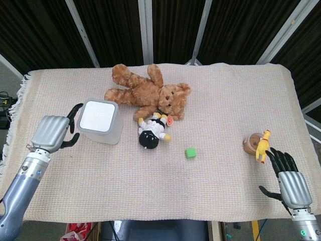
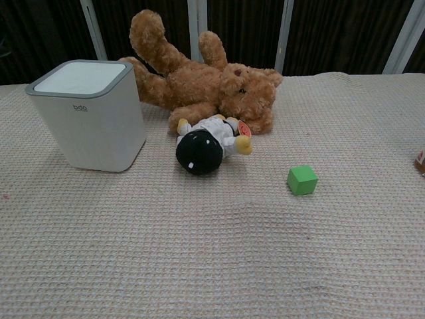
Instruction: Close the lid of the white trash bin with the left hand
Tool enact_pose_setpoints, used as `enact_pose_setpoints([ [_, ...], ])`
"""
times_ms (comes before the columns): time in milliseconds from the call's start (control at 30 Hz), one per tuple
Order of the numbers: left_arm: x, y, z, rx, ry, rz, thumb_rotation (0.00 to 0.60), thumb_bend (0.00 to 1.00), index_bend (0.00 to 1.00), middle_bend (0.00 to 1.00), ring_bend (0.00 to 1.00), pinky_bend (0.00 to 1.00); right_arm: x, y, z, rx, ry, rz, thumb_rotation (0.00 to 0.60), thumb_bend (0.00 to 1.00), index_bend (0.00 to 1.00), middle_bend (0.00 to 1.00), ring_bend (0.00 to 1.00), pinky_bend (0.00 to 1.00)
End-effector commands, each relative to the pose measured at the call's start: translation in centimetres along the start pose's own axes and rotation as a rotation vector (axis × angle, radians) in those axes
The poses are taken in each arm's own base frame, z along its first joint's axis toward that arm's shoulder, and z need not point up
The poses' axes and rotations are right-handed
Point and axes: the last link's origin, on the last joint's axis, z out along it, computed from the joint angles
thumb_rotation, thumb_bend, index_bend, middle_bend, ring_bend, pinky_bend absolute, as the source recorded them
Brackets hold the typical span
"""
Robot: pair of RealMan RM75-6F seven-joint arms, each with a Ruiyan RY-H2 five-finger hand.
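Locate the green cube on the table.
In the head view the green cube lies near the table's middle, right of the black-and-white doll, apart from it.

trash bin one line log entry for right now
white trash bin | lid: closed | left hand: beside bin, not touching | right hand: idle

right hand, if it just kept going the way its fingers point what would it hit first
Most likely the yellow rubber chicken beside the brown jar: the right hand has its fingers aimed up-table toward it. Height above the cloth is unclear, so it might pass over.
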Motion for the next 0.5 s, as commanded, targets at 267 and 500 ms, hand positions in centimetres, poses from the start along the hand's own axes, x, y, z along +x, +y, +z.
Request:
enact_pose_setpoints([
  [267, -7.0, -6.0, -11.0, 0.024, 0.128, 0.086, 0.6, 0.11, 0.0, 0.0, 0.0, 0.0, 0.1, -0.1, -0.2, 0.009, 0.026, -0.052, 0.6, 0.19, 0.0, 0.0, 0.0, 0.0],
  [500, -9.1, -8.1, -14.8, 0.056, 0.163, 0.059, 0.6, 0.11, 0.0, 0.0, 0.0, 0.0, 0.2, 0.1, -0.4, 0.0, 0.032, -0.058, 0.6, 0.19, 0.0, 0.0, 0.0, 0.0],
])
